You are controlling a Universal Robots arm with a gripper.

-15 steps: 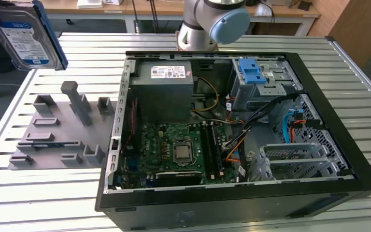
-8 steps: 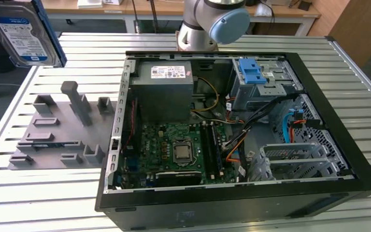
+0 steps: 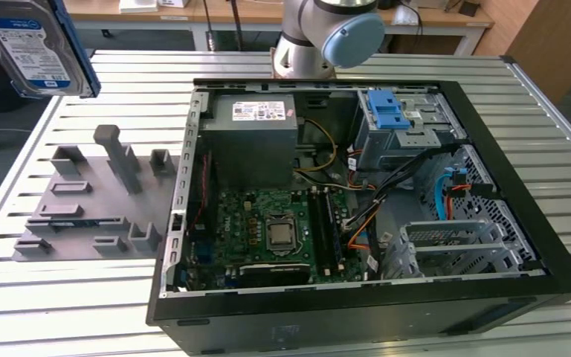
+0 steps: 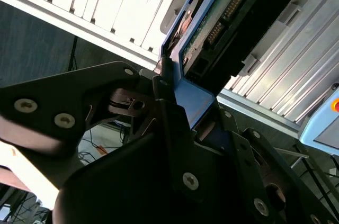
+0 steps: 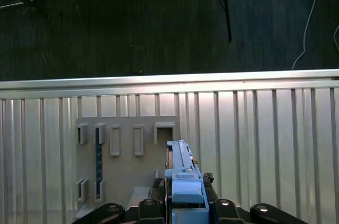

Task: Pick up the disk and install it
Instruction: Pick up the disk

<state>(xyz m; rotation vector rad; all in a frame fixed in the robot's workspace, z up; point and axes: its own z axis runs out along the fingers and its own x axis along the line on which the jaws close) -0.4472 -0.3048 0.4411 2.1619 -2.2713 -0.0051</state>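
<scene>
**Disk clamped, held aloft**

Exterior view: the disk (image 3: 33, 48) hangs at upper left, label side showing, cropped by the frame edges. The open computer case (image 3: 523, 186) sits centre on the slatted table (image 3: 47, 312).

Both wrist views: gripper (image 4: 190, 107) (image 5: 185, 197) closed on the disk's blue frame. The second wrist view shows its circuit-board side. The first wrist view shows it edge-on over the grey fixture (image 5: 127, 171). Pad contact is mostly hidden.

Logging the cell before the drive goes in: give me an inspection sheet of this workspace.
Surface: slatted metal table.
Job's things: disk held in the air at the exterior view's left; open computer case lying on the table.
Clutter: grey slotted holder on the table beside the case.
Grippers: gripper shut on the disk's blue frame.
Cables: black, orange and blue cables inside the case.
Surroundings: wooden desks behind the table; dark floor.
</scene>
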